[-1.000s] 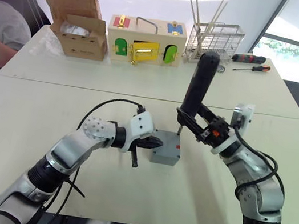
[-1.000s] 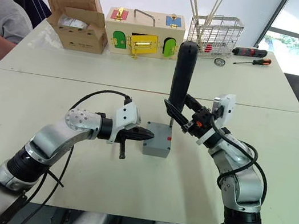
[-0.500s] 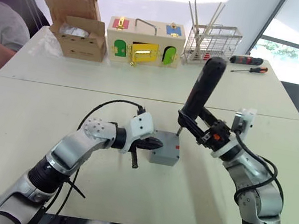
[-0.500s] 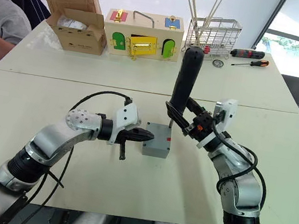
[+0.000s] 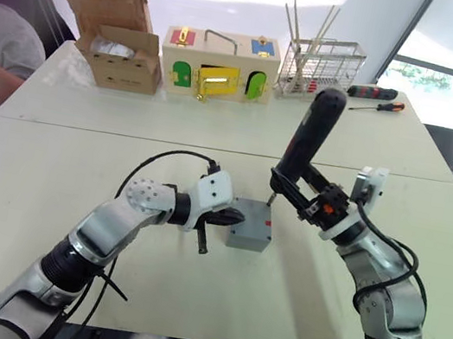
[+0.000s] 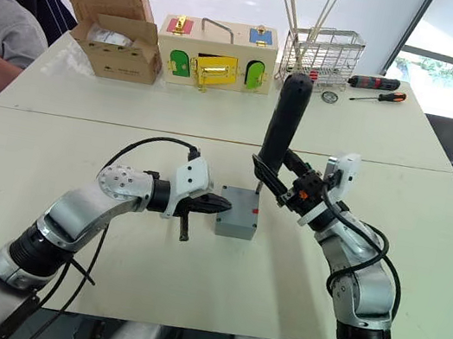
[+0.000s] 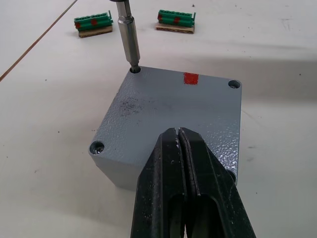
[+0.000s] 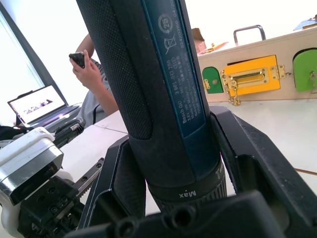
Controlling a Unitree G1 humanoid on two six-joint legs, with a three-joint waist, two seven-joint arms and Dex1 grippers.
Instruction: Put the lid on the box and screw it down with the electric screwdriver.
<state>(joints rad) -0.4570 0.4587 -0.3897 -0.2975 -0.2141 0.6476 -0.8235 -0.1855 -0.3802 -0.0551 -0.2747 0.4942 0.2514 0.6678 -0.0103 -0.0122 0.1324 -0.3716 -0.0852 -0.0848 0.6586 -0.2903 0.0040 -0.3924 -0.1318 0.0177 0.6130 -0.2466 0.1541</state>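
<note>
Both grippers are busy: the right gripper (image 5: 291, 187) clamps the screwdriver (image 5: 305, 140) nearly upright, top leaning slightly right, bit down in a far corner hole of the lid (image 7: 171, 111) on the box (image 5: 251, 225) mid-table (image 5: 49, 182), while the left gripper's (image 7: 179, 148) closed fingers press the lid's left edge.

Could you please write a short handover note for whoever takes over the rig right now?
Left tool: shut, pressed against the lid at its left edge.
Right tool: shut on the screwdriver, held nearly upright.
The lid sits on the box, mid-table.
The bit is in one corner hole.
Left: three other corner holes; whether any screw is seated cannot be told.
</note>
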